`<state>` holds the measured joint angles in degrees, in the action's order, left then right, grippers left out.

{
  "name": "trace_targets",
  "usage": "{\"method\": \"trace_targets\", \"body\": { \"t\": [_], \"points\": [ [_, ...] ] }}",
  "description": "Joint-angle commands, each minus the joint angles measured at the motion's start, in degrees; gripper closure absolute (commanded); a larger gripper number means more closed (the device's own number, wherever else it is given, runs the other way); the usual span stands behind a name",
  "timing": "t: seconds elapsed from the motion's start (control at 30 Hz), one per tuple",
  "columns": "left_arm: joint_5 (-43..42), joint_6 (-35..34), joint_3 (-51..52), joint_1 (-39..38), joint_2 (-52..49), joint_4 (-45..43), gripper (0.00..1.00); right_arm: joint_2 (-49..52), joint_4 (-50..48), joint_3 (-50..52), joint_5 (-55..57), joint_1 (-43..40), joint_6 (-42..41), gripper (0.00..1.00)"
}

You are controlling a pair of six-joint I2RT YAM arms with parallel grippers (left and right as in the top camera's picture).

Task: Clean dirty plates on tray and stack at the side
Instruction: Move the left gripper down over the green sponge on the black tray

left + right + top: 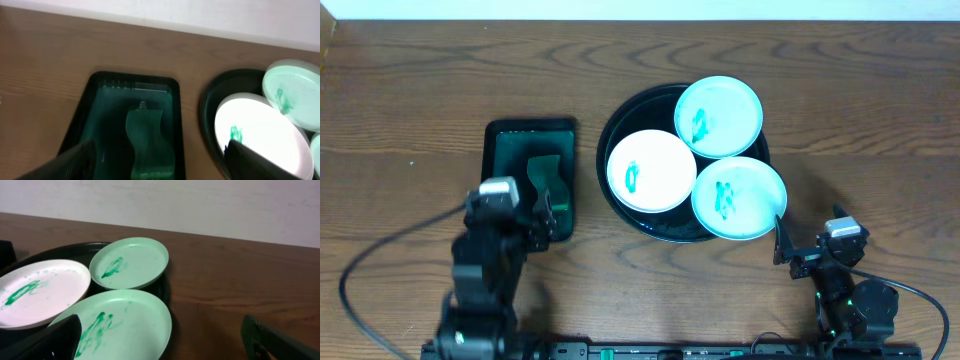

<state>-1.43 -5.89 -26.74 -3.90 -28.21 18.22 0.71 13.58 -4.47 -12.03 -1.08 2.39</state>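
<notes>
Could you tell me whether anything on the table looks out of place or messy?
All three plates on the black tray carry green smears, and the front-right plate juts over the tray's rim. Nothing else stands out.

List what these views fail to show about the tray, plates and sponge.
- Black tray floor: overhead, mostly covered by the three dirty plates.
- Sponge: overhead, near end hidden under the left end effector; left wrist, blurred and cut by the bottom edge.
- Nearest plate: right wrist, cut by the bottom edge, one corner behind a finger of the right end effector.
</notes>
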Motion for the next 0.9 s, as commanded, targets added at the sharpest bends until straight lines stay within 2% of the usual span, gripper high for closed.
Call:
{"method": "trace_targets", "body": {
  "t": [0.0, 0.13, 0.3, 0.87],
  "points": [
    [-1.01, -0.83, -16.06, 0.20, -16.98, 9.25, 0.18, -0.33, 0.09, 0.17, -0.04, -0.44, 0.90, 0.01],
    [-1.01, -1.88, -30.93, 0.20, -31.01, 23.12, 0.18, -0.33, 0.09, 0.17, -0.07, -0.44, 0.90, 0.01],
    [-1.18, -1.90, -38.95, 0.20, -39.69, 32.09, 0.18, -0.33, 0.09, 0.17, -0.07, -0.44, 0.90, 0.01],
    [-2.69, -1.90, -39.39, 0.20, -42.05, 39.50, 0.17, -0.33, 0.04, 0.17, 0.20, -0.44, 0.92, 0.01]
  ]
}}
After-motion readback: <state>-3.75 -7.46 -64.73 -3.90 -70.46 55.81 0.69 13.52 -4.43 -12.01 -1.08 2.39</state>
